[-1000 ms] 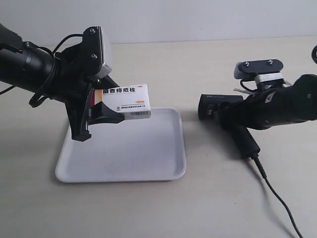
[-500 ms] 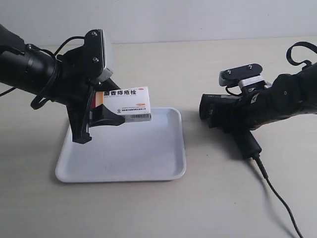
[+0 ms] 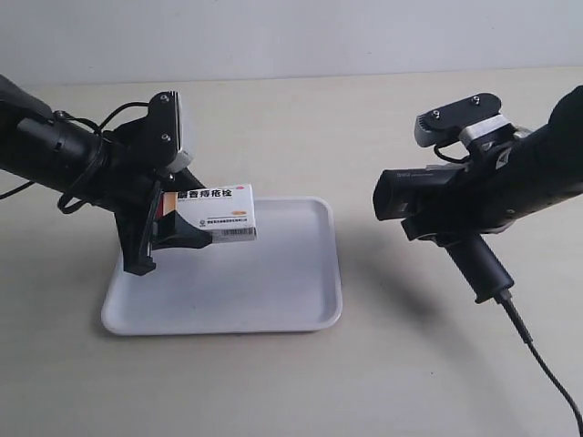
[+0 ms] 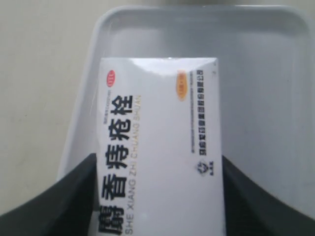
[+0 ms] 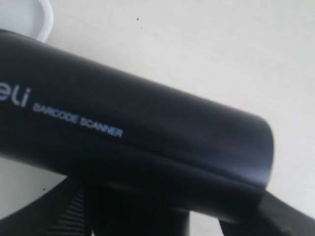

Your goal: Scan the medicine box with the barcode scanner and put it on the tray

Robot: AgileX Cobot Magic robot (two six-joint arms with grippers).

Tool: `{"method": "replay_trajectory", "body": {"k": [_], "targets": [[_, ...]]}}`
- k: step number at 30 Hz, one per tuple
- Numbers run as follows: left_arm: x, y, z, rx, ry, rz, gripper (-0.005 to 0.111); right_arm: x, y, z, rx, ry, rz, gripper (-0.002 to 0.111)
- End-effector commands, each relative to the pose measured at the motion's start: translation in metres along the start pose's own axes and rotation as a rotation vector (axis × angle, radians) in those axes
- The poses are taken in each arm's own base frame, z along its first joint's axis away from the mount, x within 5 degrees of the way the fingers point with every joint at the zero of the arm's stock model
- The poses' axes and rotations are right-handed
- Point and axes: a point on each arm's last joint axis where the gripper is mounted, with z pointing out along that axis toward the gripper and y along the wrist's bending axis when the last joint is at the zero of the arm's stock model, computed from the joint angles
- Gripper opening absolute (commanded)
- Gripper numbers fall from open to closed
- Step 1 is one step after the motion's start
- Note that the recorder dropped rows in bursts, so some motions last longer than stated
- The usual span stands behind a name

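One glossy white carton, the medicine box (image 3: 217, 212), hangs above the smooth rimmed tray (image 3: 273, 314).

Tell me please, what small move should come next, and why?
Probably tilt the scanner a little down toward the box. The right gripper holds the scanner off the table, its head facing the box, which the left gripper holds above the tray. The head seems aimed slightly above the box.

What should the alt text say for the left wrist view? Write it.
A white medicine box with bold black Chinese characters is clamped between the left pincer's two black fingers, held above a white tray that sits on a beige tabletop.
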Motion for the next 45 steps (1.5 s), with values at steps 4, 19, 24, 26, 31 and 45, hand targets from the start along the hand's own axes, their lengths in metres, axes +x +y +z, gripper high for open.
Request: {"method": "replay_trajectory", "body": {"k": [4,19,24,26,31,45], "targets": [[-0.003,-0.004,0.000,0.067,-0.043,0.004,0.001,0.001,-0.002,-0.001,0.027,-0.027,-0.091,0.000],[0.008,0.003,0.004,0.133,-0.071,-0.035,0.001,-0.003,-0.004,-0.003,0.050,-0.053,-0.169,0.000],[0.006,0.006,0.001,0.130,-0.134,-0.106,0.001,-0.014,-0.005,-0.004,0.055,-0.096,-0.116,0.000],[0.007,0.010,0.010,0.107,-0.183,-0.217,0.001,-0.016,-0.006,0.009,0.056,-0.129,-0.020,0.000],[0.027,0.011,0.034,0.104,-0.131,-0.302,0.001,-0.007,-0.007,0.041,0.053,-0.095,0.036,0.000],[0.039,0.009,0.046,0.118,-0.083,-0.402,0.098,-0.002,-0.007,0.055,0.049,-0.076,0.183,0.071]]}}
